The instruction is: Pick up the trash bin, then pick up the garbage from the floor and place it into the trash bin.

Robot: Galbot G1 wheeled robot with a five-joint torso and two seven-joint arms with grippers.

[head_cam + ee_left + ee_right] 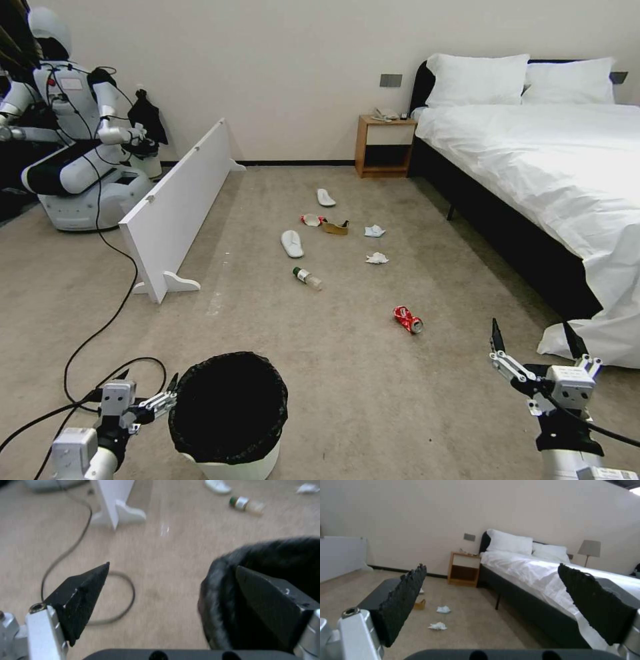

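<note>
Head view high, facing down across floor (347,373); left wrist low, close to floor; right wrist level toward bed (533,570); tissues (377,258) shared.

Trash bin (230,417) near front left, garbage (309,278) farther ahead, bed (533,173) to the right.

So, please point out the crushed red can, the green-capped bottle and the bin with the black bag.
Crushed red can (408,319): head view, its middle.
Green-capped bottle (307,278): head view, its body.
Black-bagged white bin (230,460): head view, white wall.

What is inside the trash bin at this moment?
Inside the trash bin only its black bag liner is visible; the dark bottom is hidden, so contents cannot be confirmed.
</note>
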